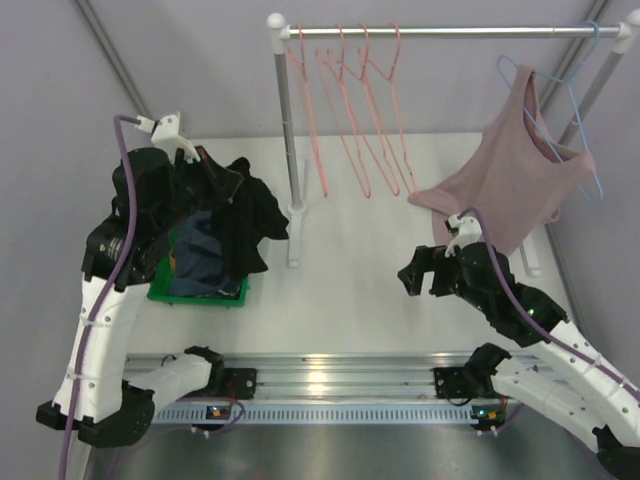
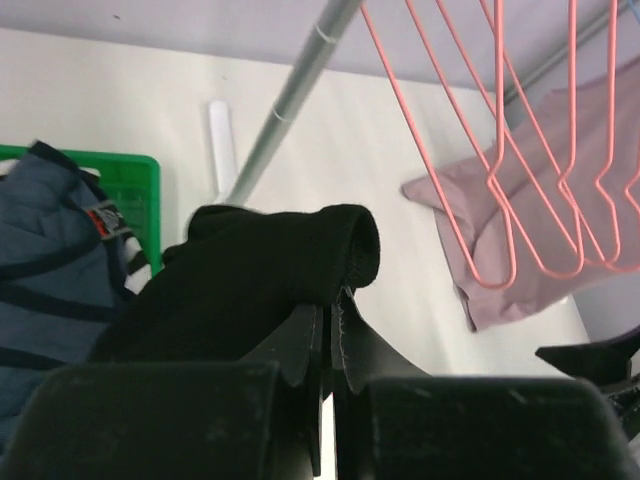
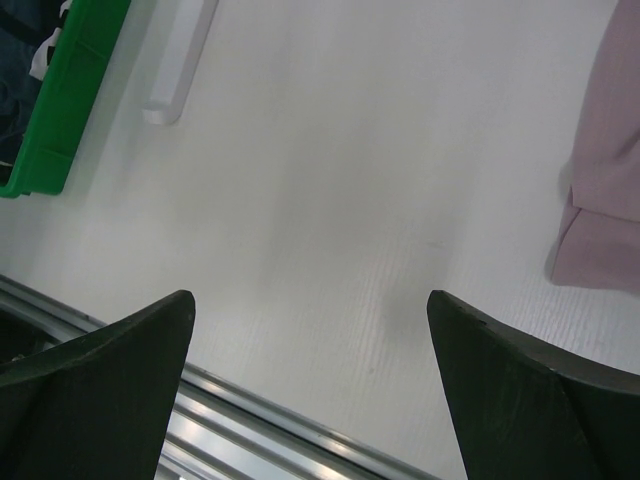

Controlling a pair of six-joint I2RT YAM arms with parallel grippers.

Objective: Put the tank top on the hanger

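My left pincer (image 2: 330,335) is clamped together on the tank top (image 2: 260,270): black, soft, limp fabric, with a rolled edge bulging over the fingers. Below and to the left sits the green basket (image 2: 135,185), which holds a blue-grey garment (image 2: 50,260). Only the overhead view shows the whole top, a crumpled bunch hanging from the pincer above the basket, with no strap distinguishable. My right pincer (image 3: 308,300) stands wide apart, holding nothing, over bare table (image 3: 330,170). Its own camera adds just a basket corner and a pink hem. Further back, four salmon-pink hangers (image 2: 433,175) hang from the rail (image 1: 450,32), well apart from the black top. A dusty-pink top (image 1: 510,185) hangs at the rail's right end.
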